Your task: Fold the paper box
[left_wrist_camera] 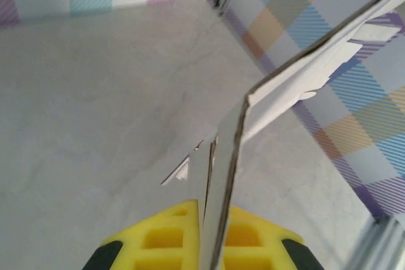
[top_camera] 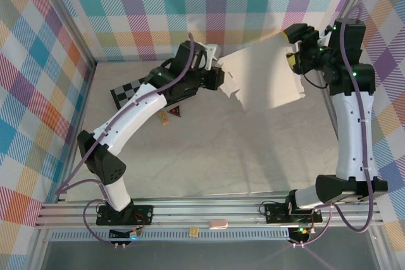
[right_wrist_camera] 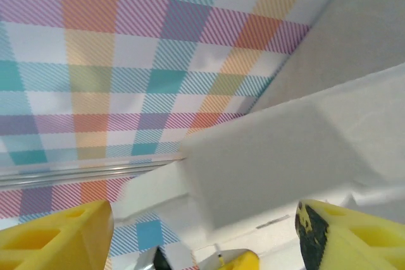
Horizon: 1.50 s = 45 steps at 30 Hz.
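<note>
Two arms reach in toward mid-table, and the box (top_camera: 266,74) hangs between them, a flat white cut-out with notched flaps, lifted clear of the table (top_camera: 221,156); the left gripper (top_camera: 218,79) has it by the left edge, the right gripper (top_camera: 293,61) sits at its right edge near the back wall; from the left wrist, the box (left_wrist_camera: 291,93) is seen edge-on, running from the bottom of the view up to the upper right, and the left gripper (left_wrist_camera: 209,248) is clamped tight on that thin edge, yellow fingers (left_wrist_camera: 158,241) pressed to either side of the card; over on the right wrist, quite another story: the right gripper (right_wrist_camera: 202,238) stands spread wide, one of its fingers (right_wrist_camera: 50,235) far left and the other far right, the box (right_wrist_camera: 272,169) lying across the gap between them, and whether either pad touches the card I cannot tell; down on the table, a checkered board (top_camera: 126,92) lies partly under the left arm, with a small tan piece (top_camera: 164,118) and a dark triangle (top_camera: 175,112) just beside it.
</note>
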{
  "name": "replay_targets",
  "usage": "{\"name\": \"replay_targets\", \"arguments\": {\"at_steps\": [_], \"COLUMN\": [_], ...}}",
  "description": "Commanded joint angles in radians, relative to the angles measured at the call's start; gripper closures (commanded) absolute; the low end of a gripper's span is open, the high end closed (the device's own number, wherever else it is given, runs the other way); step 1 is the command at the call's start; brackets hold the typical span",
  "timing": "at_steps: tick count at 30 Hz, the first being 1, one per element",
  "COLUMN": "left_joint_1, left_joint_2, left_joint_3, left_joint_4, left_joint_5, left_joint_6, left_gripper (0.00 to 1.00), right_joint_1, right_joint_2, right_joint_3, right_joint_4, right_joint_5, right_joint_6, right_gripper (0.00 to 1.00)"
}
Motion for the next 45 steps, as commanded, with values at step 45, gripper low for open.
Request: {"name": "replay_targets", "arguments": {"at_steps": [45], "left_joint_1": [0.052], "left_joint_2": [0.025], "left_joint_3": [-0.362], "left_joint_4": [-0.078], "left_joint_5": [-0.116], "left_joint_6": [0.359], "left_gripper": [1.00], "right_joint_1": [0.384], "right_joint_2": [0.436], "right_joint_3": [-0.357], "right_joint_4": [0.396], "right_joint_5": [0.005], "right_joint_6": [0.247], "right_gripper": [0.45]}}
